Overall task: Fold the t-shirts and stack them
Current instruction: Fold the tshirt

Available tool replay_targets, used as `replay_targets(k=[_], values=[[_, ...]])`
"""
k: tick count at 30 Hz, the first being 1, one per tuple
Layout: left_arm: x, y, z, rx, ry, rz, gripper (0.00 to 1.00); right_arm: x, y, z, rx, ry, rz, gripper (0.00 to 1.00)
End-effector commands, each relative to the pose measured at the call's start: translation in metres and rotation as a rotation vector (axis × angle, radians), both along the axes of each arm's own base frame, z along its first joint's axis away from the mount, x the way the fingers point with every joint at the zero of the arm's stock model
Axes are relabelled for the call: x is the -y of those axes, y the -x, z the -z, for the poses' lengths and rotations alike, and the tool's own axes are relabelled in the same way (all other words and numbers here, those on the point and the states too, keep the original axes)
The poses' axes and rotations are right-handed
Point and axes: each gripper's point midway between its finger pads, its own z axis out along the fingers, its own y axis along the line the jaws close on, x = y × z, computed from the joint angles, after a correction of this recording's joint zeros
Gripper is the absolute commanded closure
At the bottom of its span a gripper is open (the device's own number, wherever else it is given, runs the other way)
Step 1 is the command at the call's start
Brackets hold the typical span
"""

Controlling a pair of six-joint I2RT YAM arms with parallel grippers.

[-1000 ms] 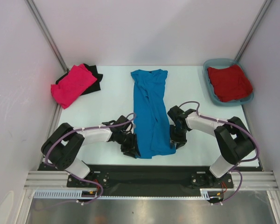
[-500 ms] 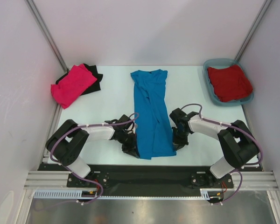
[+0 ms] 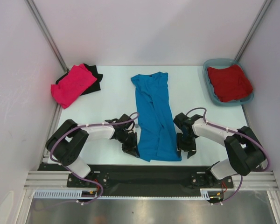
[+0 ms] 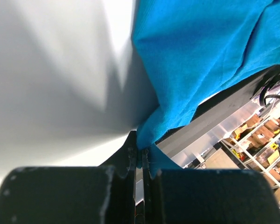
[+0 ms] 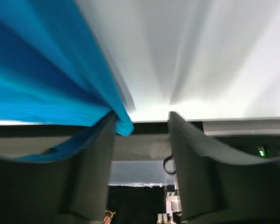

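A bright blue t-shirt [image 3: 154, 116], folded into a long strip, lies down the middle of the table. My left gripper [image 3: 132, 148] is at its near left corner, and the left wrist view shows the jaws shut on a pinch of blue cloth [image 4: 144, 135]. Beside the near right corner my right gripper [image 3: 186, 150] is open. In the right wrist view the blue corner [image 5: 123, 127] rests against the tip of one finger [image 5: 95, 158], with an empty gap between the jaws. A hot pink t-shirt [image 3: 73, 84] lies on a black one [image 3: 95, 77] at the back left.
A teal tub [image 3: 208, 70] at the back right holds a crumpled dark red t-shirt [image 3: 229, 83]. The table's near edge and a black base rail [image 3: 144, 179] run just below both grippers. White walls close in the left, right and back sides.
The right gripper has let go of the blue shirt's near right corner, opened, and moved right and nearer. The shirt's near end has shifted slightly right. The left gripper stays shut on its corner.
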Motion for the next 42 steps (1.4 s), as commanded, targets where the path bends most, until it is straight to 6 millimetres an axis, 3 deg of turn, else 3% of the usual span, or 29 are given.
replay_targets(k=[1,7,11,16,21,27,37,40,42], values=[[0.008,-0.011,-0.016,0.057,0.027,0.010,1.00,0.002,-0.025,-0.033,0.115,0.031,-0.014,0.43],[0.018,-0.016,-0.031,0.065,0.069,-0.013,0.97,-0.016,-0.063,-0.081,0.251,-0.010,-0.055,0.44],[0.027,-0.018,-0.045,0.053,0.118,-0.046,1.00,-0.026,-0.070,-0.090,0.261,-0.035,-0.088,0.45],[0.040,-0.006,-0.068,0.009,0.195,-0.073,1.00,-0.034,-0.071,-0.090,0.257,-0.047,-0.107,0.46],[0.032,0.005,-0.080,-0.005,0.162,-0.091,1.00,-0.045,-0.068,-0.089,0.240,-0.074,-0.128,0.47],[0.007,0.019,-0.079,-0.027,0.056,-0.137,1.00,-0.052,-0.070,-0.088,0.234,-0.082,-0.135,0.47],[-0.006,0.048,-0.075,-0.116,0.085,-0.256,1.00,-0.072,-0.072,-0.087,0.215,-0.109,-0.176,0.48],[-0.011,0.052,-0.072,-0.106,0.087,-0.272,0.72,-0.085,-0.071,-0.087,0.212,-0.125,-0.202,0.48],[-0.014,0.054,-0.069,-0.102,0.077,-0.278,0.65,-0.096,-0.066,-0.087,0.208,-0.141,-0.225,0.49]])
